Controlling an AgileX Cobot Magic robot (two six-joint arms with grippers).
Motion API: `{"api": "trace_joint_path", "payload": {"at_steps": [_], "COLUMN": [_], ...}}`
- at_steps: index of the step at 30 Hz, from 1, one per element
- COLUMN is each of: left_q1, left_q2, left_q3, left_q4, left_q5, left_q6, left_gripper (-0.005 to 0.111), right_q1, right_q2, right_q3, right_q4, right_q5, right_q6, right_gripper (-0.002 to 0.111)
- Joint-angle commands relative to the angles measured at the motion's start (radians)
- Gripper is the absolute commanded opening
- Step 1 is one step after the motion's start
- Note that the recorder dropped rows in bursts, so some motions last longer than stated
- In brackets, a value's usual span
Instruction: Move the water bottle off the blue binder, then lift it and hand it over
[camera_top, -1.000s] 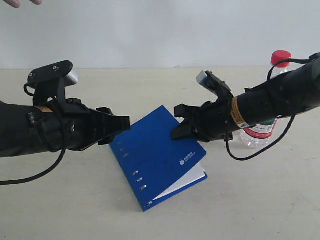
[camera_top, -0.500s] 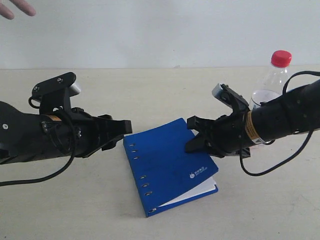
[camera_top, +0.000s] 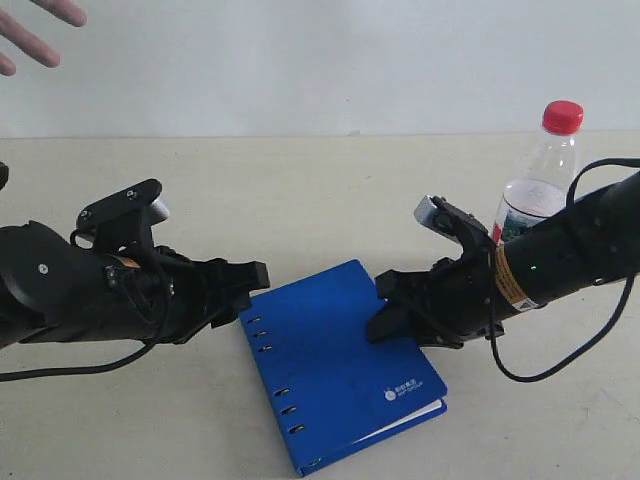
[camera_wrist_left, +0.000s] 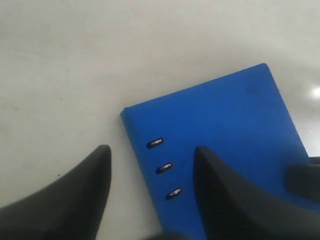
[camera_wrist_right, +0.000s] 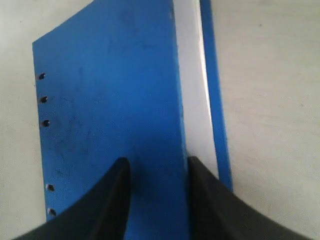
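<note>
The blue binder lies flat on the table, spine toward my left arm, white pages showing at its open edge. The water bottle stands upright on the table beyond my right arm, clear of the binder. My left gripper is open and straddles the binder's spine near a corner, one finger over the table, one over the cover. My right gripper is open, its fingertips down on the blue cover by the page edge; midpoint. Nothing is held.
A person's hand shows at the top left, above the table's far side. The beige table runs back to a white wall. A black cable loops down from my right arm onto the table.
The binder has slid toward the table's front with my right gripper's fingertips on it. Both arms came forward and lower. The hand at top left has come further into view.
</note>
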Motion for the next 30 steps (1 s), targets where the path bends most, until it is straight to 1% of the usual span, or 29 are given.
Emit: {"api": "trace_joint_path", "payload": {"at_steps": [1,2,3,4,6,7,12,15,17,20,22,26,30], "left_q1": [-0.004,-0.004,-0.004,-0.004,-0.004,-0.004,-0.004,-0.004,-0.004,-0.004,-0.004,-0.004,-0.004], "left_q2": [0.003,0.003,0.003,0.003,0.003,0.003,0.003,0.003,0.003,0.003,0.003,0.003,0.003], "left_q3": [-0.004,-0.004,-0.004,-0.004,-0.004,-0.004,-0.004,-0.004,-0.004,-0.004,-0.004,-0.004,-0.004], "left_q4": [-0.004,-0.004,-0.004,-0.004,-0.004,-0.004,-0.004,-0.004,-0.004,-0.002,-0.002,-0.002,-0.002], "left_q5": [0.009,0.009,0.009,0.009,0.009,0.009,0.009,0.021,0.038,0.053,0.053,0.055,0.062], "left_q6": [-0.012,-0.012,-0.012,-0.012,-0.012,-0.012,-0.012,-0.012,-0.012,-0.012,-0.012,-0.012,-0.012], "left_gripper": [0.047,0.047,0.047,0.047,0.047,0.047,0.047,0.047,0.047,0.047,0.047,0.047,0.047], "right_q1": [0.000,0.000,0.000,0.000,0.000,0.000,0.000,0.000,0.000,0.000,0.000,0.000,0.000], "right_q2": [0.000,0.000,0.000,0.000,0.000,0.000,0.000,0.000,0.000,0.000,0.002,0.002,0.002], "right_q3": [0.002,0.002,0.002,0.002,0.002,0.002,0.002,0.002,0.000,0.000,0.000,0.000,-0.002], "right_q4": [-0.023,-0.023,-0.023,-0.023,-0.023,-0.023,-0.023,-0.023,-0.023,-0.023,-0.023,-0.023,-0.023], "right_q5": [0.026,0.027,0.027,0.027,0.029,0.031,0.018,-0.055,-0.131,-0.190,-0.193,-0.202,-0.301], "right_q6": [-0.038,-0.058,-0.084,-0.107,-0.131,-0.133,-0.165,-0.169,-0.169,-0.169,-0.167,-0.151,-0.151], "right_gripper": [0.035,0.034,0.029,0.021,-0.001,0.000,0.000,0.002,0.010,0.029,0.036,0.036,0.036]}}
